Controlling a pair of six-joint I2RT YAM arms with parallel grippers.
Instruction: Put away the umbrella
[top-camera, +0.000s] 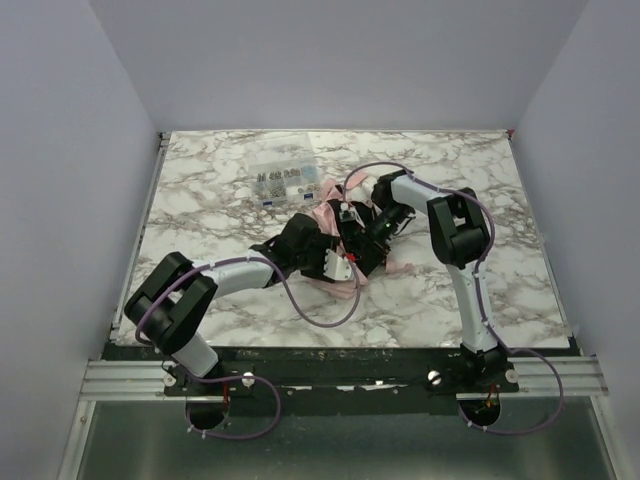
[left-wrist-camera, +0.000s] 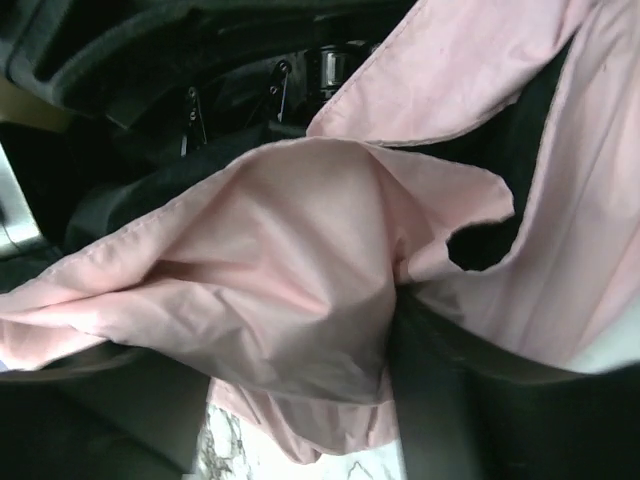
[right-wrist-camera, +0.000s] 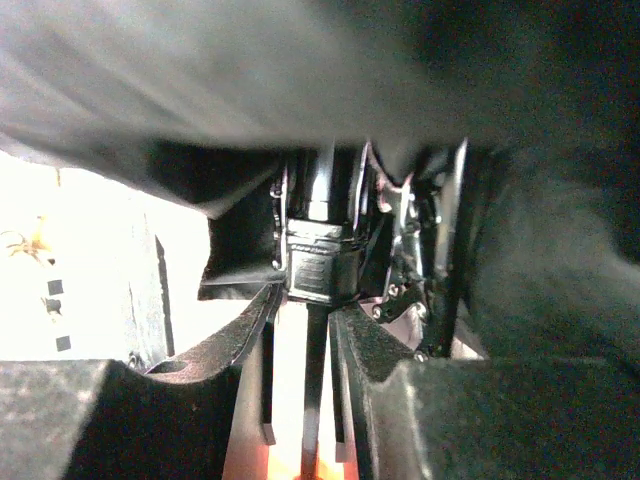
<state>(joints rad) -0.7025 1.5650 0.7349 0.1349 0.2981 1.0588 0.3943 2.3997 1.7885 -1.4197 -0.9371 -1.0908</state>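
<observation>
The left gripper (left-wrist-camera: 285, 385) has its jaws well apart. One dark finger (left-wrist-camera: 95, 425) lies low on the left of its wrist view and the other low on the right. The pale pink canopy of the umbrella (left-wrist-camera: 280, 270) is bunched over and between them, and a sliver of the marble shows underneath; whether the fabric is pinched cannot be told. The right gripper (right-wrist-camera: 315, 385) has its jaws only narrowly apart, straddling the umbrella's thin black shaft (right-wrist-camera: 315, 400) just below a black collar (right-wrist-camera: 315, 265), with a strip of light on either side of the shaft. From above, both arms reach inward and meet at the middle of the surface (top-camera: 220, 200). The left arm is folded low with its elbow near the left edge. The right arm rises to a high elbow and bends back down. The umbrella lies crumpled beneath both grippers. Behind it sits a clear compartment box (top-camera: 283, 178), its lettering too small to read.
</observation>
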